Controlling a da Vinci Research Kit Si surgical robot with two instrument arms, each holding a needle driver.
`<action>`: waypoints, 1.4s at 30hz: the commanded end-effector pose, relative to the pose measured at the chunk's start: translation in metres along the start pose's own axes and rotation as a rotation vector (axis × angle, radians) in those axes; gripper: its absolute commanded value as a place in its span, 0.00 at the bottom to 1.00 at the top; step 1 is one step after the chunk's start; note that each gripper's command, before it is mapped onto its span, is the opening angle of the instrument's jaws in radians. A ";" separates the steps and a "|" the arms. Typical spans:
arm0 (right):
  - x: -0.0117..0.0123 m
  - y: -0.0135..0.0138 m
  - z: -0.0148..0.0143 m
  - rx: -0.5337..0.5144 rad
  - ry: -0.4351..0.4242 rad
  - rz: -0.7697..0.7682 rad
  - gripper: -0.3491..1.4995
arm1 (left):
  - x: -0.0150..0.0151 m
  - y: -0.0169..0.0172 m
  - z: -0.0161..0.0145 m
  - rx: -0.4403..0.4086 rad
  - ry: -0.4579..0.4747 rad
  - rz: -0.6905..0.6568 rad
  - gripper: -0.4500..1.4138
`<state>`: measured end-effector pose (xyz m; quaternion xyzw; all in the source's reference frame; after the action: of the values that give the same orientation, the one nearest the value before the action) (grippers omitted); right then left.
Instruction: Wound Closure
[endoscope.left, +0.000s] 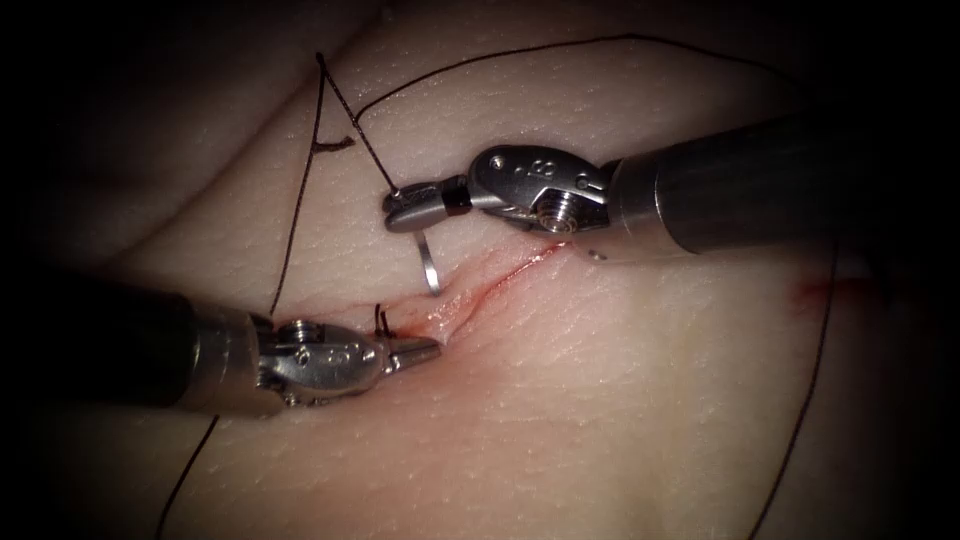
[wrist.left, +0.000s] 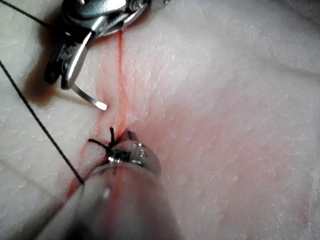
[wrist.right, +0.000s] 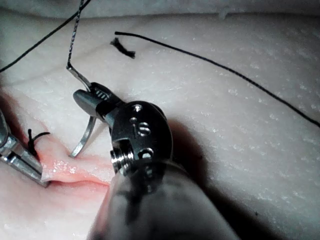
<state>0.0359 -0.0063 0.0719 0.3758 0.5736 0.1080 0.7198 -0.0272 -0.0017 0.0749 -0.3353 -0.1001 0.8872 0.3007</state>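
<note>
With one knot tied and the cut mostly unclosed, the right end effector clamps the needle near its thread end, tip in the tissue, while the left end effector pinches the tissue edge.

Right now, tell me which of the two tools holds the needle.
The right tool, above the cut: it grips the needle near its thread end. The left tool holds tissue at the cut's edge.

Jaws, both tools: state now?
Left tool: shut on the tissue edge at the cut.
Right tool: shut on the needle near its thread end; tip in the tissue.
</note>
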 end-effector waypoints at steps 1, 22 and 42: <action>-0.0007 -0.0002 0.0012 0.012 0.000 0.006 0.00 | -0.0004 0.0006 0.0007 -0.001 -0.001 -0.001 0.00; -0.0006 -0.0017 0.0021 0.053 0.031 0.382 0.00 | -0.0002 0.0008 0.0008 0.000 -0.002 -0.002 0.00; -0.0006 -0.0042 0.0014 0.070 0.136 0.524 0.16 | 0.0023 0.0017 -0.0014 0.002 0.042 0.045 0.00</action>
<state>0.0352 -0.0099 0.0691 0.5292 0.5069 0.2978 0.6118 -0.0279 -0.0010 0.0710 -0.3613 -0.0790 0.8867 0.2775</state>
